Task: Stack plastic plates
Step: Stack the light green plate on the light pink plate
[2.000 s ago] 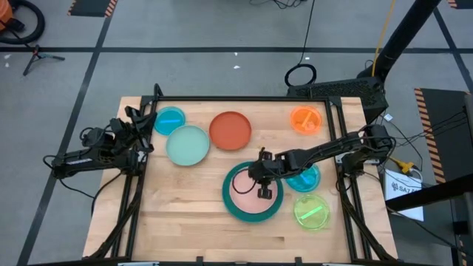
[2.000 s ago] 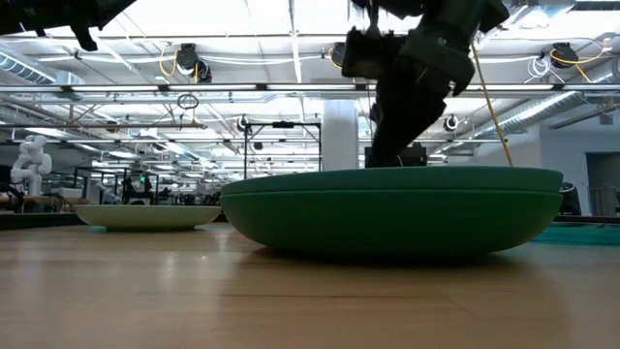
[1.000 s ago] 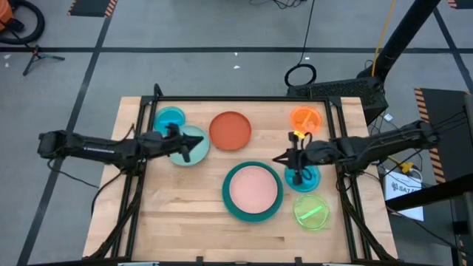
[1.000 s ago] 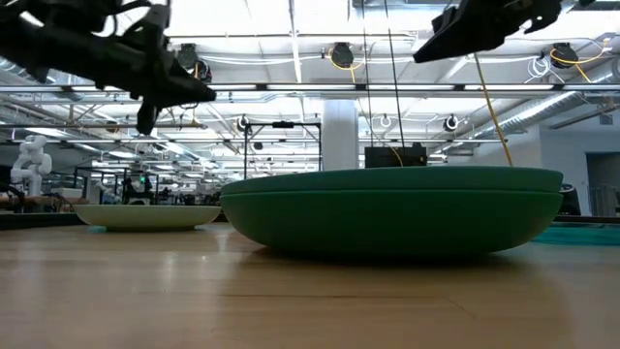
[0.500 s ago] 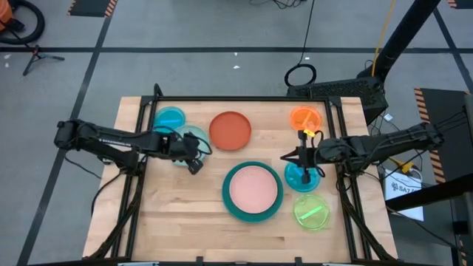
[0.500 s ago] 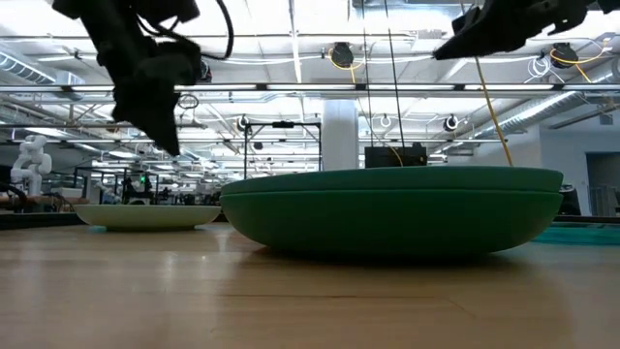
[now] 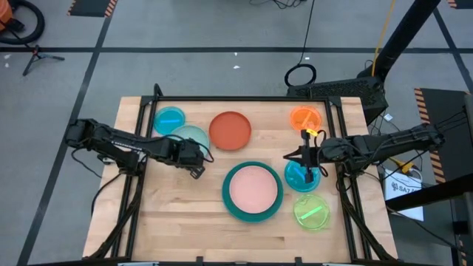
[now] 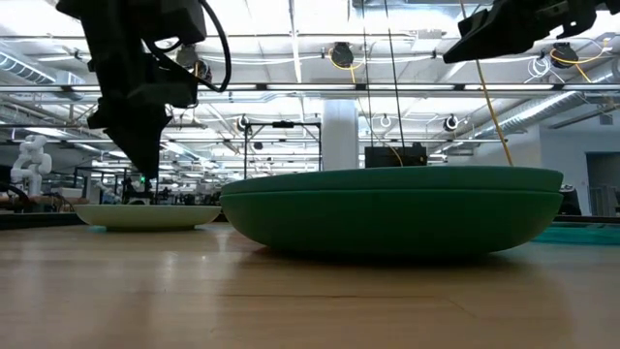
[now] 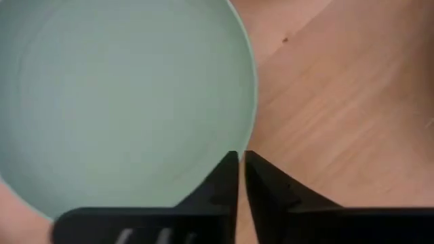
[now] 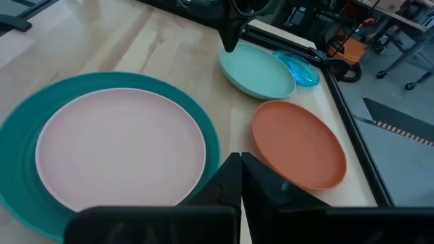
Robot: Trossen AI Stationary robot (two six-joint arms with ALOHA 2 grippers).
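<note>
A pink plate lies in a large teal plate at the table's middle; the low view shows this stack resting on the wood. The mint plate sits flat, far left of it. My left gripper points down, shut, just above the mint plate's near-right rim; the low view shows a gap between the left gripper and the plate. My right gripper, shut, hangs raised right of the stack, over a small blue-teal plate.
A red-orange plate, a small blue plate and a small orange plate lie along the far side. A lime plate lies near right. Bare wood runs along the near edge and near left. Black rails frame the table's sides.
My left arm has swung out over the mint plate, tipped its gripper to point down and lowered it toward the plate's near-right rim. My right gripper has drawn back a little toward the table's right edge. The plates have stayed in place.
</note>
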